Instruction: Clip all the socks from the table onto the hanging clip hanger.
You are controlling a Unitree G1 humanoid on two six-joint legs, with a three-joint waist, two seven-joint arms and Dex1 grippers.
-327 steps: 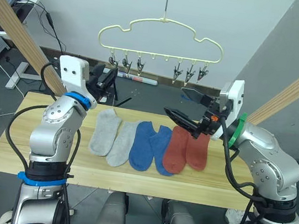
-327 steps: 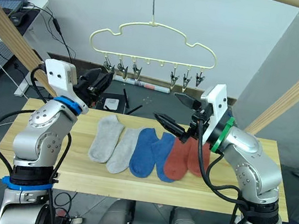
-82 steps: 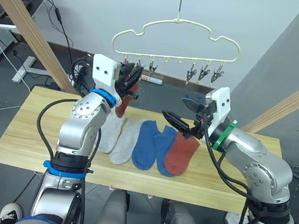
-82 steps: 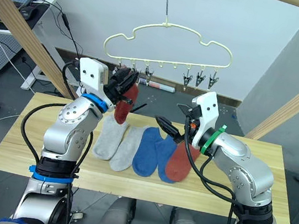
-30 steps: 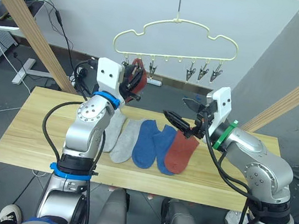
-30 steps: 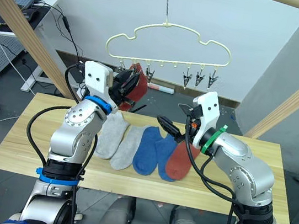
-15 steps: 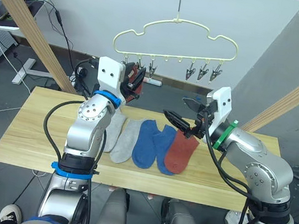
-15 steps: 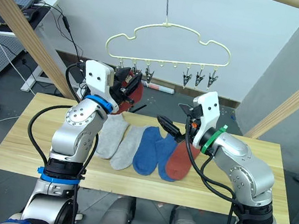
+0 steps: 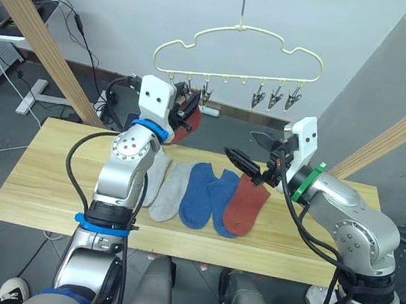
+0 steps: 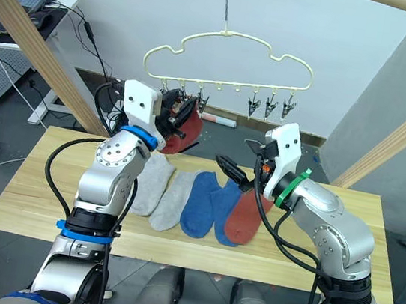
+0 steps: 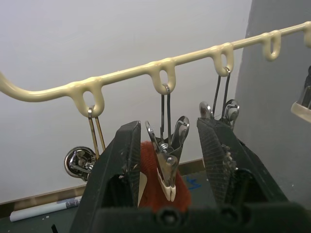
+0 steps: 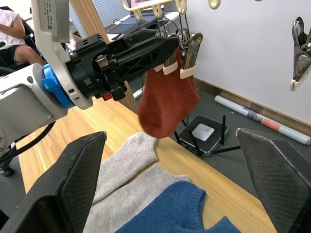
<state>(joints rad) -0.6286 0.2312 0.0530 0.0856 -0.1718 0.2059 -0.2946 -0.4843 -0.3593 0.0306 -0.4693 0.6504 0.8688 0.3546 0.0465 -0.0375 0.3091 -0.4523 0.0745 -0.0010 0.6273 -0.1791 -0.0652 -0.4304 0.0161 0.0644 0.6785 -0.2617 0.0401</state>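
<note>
- One rust red sock [image 12: 167, 99] is hanging under the clip hanger [image 9: 240, 51], up at a grey clip [image 11: 167, 158] near the hanger's left end.
- The left gripper [image 11: 167, 160] is reaching up at that clip, its two black fingers [image 11: 124, 160] standing apart on either side of the clip, with the sock's top edge between them.
- Five socks are lying in a row on the table [image 9: 32, 181]: two grey socks [image 9: 164, 188], two blue socks [image 9: 208, 198] and another red sock [image 9: 244, 207].
- The right gripper [image 9: 251, 159] is hovering open above the red sock on the table, holding nothing.
</note>
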